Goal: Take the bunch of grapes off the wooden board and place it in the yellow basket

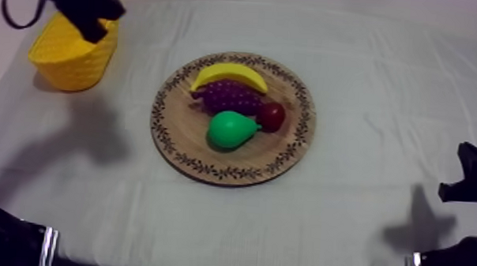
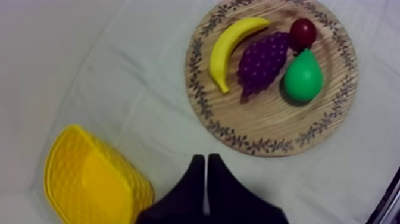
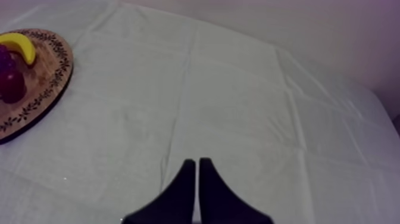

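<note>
The purple bunch of grapes [image 1: 230,97] [image 2: 262,61] lies in the middle of the round wooden board [image 1: 288,149] [image 2: 268,128], between the banana [image 1: 228,75] [image 2: 232,42] and the green pear [image 1: 231,129] [image 2: 302,77]. The yellow basket [image 1: 71,55] [image 2: 89,187] stands at the far left of the table. My left gripper [image 1: 96,29] [image 2: 206,159] hangs over the basket's rim, shut on nothing, well apart from the board. My right gripper [image 1: 464,176] [image 3: 197,162] hangs well above the table at the right, shut and empty, over bare cloth.
A small red fruit [image 1: 272,116] [image 2: 302,31] [image 3: 12,83] sits on the board beside the grapes and the pear. Grey-white cloth [image 1: 387,88] covers the table, with free room to the right of the board and in front of it.
</note>
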